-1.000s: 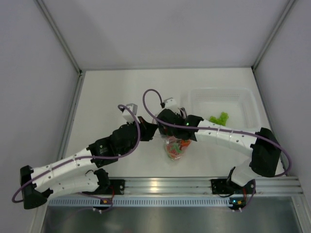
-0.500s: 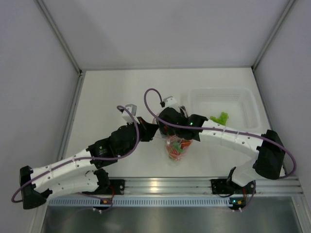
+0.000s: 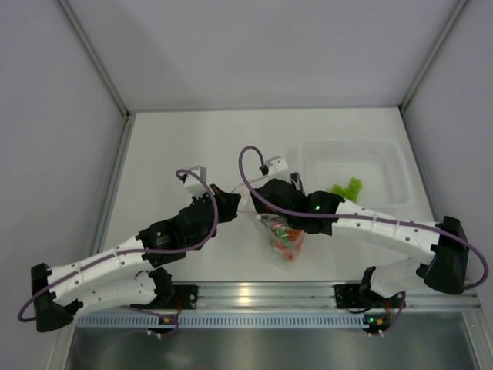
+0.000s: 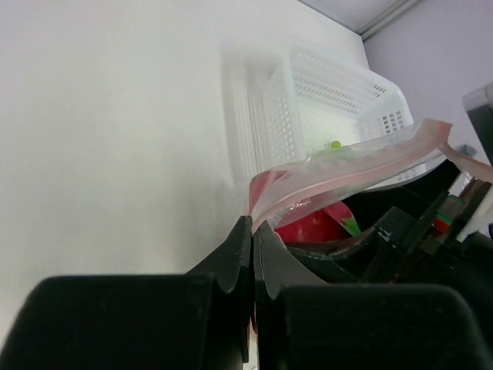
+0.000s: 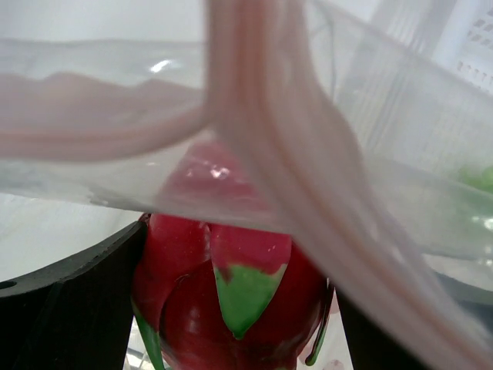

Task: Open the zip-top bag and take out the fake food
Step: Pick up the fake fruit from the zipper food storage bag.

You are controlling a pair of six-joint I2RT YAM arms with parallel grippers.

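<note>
Currently | zip-top bag (image 3: 286, 240): centre, between both arms | left gripper (image 4: 253, 235): pinched tight on end of zip strip (image 4: 362, 158) | right gripper (image 5: 231, 308): spread wide, clasping dragon fruit (image 5: 185, 247) inside bag mouth, strip crossing just above | nearer arm: right

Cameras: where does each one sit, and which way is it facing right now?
Top external: above and behind the bases, looking down on the table; shows left arm, right arm, bag, tub.
Left wrist: on the left arm, looking along the shut left gripper, which pinches the zip strip, toward the tub.
Right wrist: on the right arm, looking past the right gripper and zip strip at the dragon fruit between its fingers.
Shared: both wrist views show the zip strip and tub.
</note>
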